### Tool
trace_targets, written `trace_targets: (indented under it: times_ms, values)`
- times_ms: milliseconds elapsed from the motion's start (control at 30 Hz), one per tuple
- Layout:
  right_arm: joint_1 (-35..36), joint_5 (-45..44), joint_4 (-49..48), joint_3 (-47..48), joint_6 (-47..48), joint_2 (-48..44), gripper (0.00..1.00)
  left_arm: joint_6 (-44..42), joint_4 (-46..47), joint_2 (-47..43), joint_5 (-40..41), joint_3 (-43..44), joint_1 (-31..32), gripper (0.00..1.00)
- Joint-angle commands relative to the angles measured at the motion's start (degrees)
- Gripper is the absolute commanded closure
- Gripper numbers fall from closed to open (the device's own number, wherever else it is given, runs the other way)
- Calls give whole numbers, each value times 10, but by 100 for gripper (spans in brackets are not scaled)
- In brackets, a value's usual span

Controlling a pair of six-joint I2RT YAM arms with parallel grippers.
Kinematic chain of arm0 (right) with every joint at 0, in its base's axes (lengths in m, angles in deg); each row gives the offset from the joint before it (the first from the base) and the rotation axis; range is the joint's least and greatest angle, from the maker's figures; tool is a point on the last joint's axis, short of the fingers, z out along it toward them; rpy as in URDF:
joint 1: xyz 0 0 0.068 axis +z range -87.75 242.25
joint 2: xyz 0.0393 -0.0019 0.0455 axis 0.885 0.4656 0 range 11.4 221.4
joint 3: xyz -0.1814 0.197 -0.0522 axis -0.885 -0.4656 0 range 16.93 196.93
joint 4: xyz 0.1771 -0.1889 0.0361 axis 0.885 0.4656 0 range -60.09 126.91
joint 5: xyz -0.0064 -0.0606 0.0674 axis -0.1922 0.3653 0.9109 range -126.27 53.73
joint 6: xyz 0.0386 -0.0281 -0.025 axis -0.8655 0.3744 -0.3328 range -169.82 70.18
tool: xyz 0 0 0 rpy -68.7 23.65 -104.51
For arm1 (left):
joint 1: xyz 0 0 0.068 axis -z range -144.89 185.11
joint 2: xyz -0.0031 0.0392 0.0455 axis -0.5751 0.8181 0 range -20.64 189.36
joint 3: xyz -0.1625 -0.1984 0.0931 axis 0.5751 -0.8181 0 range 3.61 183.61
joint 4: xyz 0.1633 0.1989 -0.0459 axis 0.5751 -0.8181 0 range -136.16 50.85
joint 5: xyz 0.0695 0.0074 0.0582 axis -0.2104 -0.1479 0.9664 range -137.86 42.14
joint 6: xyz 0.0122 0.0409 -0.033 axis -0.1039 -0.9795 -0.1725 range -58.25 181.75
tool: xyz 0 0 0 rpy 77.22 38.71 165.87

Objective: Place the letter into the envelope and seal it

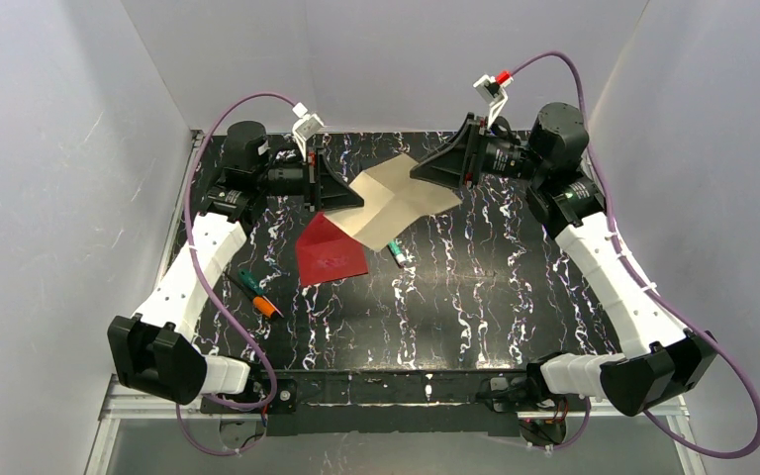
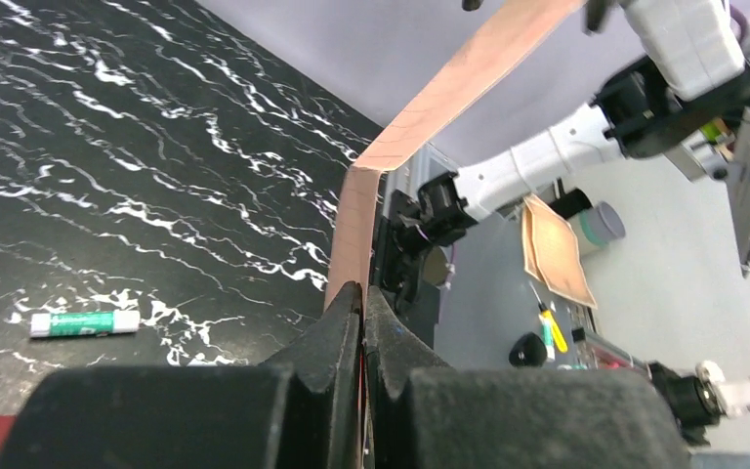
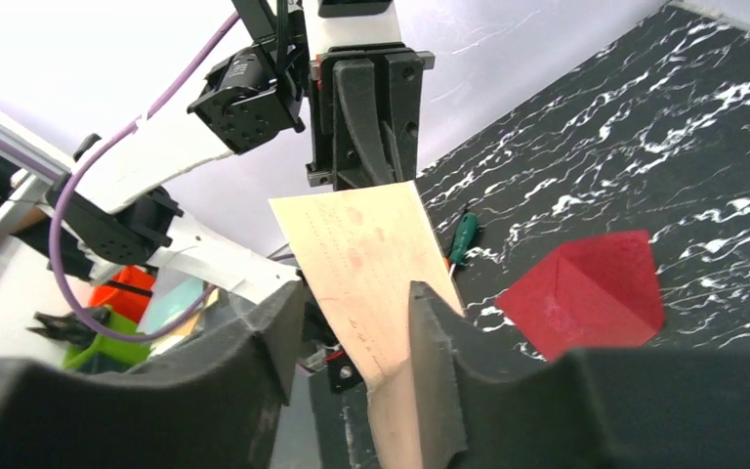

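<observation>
The letter [image 1: 396, 203], a cream creased sheet, hangs above the table between both grippers. My left gripper [image 1: 354, 198] is shut on its left corner; in the left wrist view the sheet [image 2: 420, 107] rises edge-on from the closed jaws [image 2: 362, 293]. My right gripper [image 1: 419, 172] is at the sheet's right end. Its jaws [image 3: 354, 293] stand apart, and the letter [image 3: 371, 254] passes between them, lying against the right finger [image 3: 435, 342] only. The dark red envelope [image 1: 330, 253] lies flat on the table below the letter, flap side up [image 3: 591, 293].
A green-and-white glue stick [image 1: 396, 252] lies just right of the envelope [image 2: 85, 322]. A green and an orange screwdriver [image 1: 257, 294] lie to the envelope's left. Grey walls enclose the black marbled table [image 1: 475, 297] on three sides.
</observation>
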Motion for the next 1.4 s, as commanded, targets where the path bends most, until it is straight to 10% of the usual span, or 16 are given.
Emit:
trace_targets:
  times_ms: [0,600,1033,1367]
  values:
    - [3,12,-68,-4,-29,-3,41,24,5,-18,71,-2,0,100]
    - [94,-70,-190,-95,-96,20,21,159,68,20,79,70,1,100]
    - [93,-184,-116,-28,-5,-3,58,58,58,-25,-25,40,1,100]
    - [93,-94,-36,10,84,7,32,52,64,-21,-117,53,1,100]
